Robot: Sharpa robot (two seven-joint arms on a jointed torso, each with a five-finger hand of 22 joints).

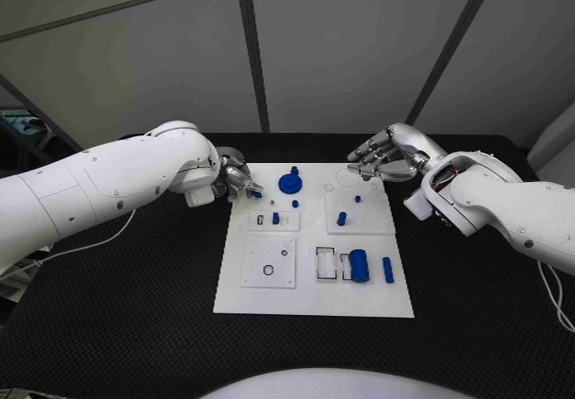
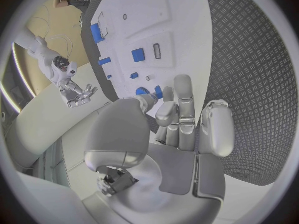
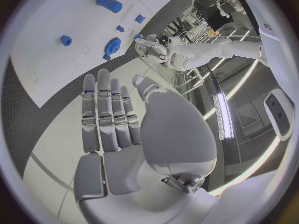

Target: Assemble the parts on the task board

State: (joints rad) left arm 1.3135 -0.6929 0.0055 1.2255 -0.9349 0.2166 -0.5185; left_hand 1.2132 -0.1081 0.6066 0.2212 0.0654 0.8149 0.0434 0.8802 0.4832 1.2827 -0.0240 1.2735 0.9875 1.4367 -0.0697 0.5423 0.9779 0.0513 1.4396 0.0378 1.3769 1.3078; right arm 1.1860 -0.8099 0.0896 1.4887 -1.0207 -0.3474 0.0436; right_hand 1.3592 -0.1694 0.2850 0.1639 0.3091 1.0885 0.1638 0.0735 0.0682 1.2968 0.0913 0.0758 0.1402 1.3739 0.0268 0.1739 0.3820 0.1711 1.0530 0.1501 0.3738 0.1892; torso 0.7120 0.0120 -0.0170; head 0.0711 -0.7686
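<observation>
The white task board (image 1: 360,303) lies mid-table with several blue parts on it. My left hand (image 1: 233,183) hovers at the board's far left corner and pinches a small blue part (image 1: 254,194) at its fingertips; the left wrist view shows that part (image 2: 158,91) between thumb and fingers. Just beside it stands a blue gear with a knob (image 1: 292,181). My right hand (image 1: 384,158) hangs above the far right corner, fingers straight and holding nothing, as the right wrist view (image 3: 109,114) shows. A large blue cylinder (image 1: 360,266) and a blue pin (image 1: 387,270) lie near the front right.
Small blue pegs (image 1: 341,219) and a blue block (image 1: 274,219) stand in square plates on the board's far half. Two black-rimmed round holes are in the front left plate. Black matting (image 1: 120,332) surrounds the board, and a white cable (image 1: 84,245) runs at the left.
</observation>
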